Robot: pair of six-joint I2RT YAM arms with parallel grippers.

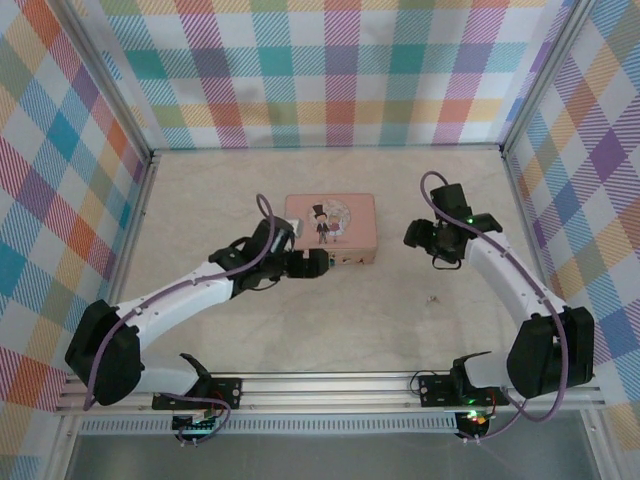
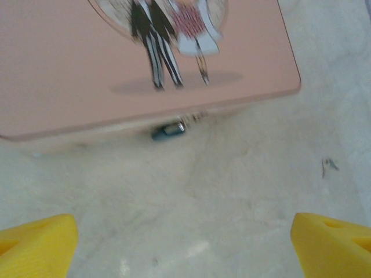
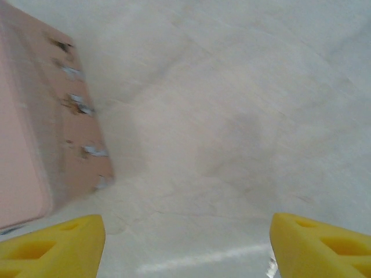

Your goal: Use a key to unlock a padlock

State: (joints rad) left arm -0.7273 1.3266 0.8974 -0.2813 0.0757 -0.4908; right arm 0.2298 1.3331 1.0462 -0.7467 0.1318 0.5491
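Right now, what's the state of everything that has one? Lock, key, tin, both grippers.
pink tin: lying flat, lid shut
padlock: at the tin's front edge; too blurred to tell if it is locked
key: loose on the table, not in the padlock, not held
left gripper: open, empty, facing the padlock
right gripper: open, empty, beside the tin

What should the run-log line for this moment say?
left hand open, facing padlock at pink tin edge | right hand open, empty | key on table, ungrasped
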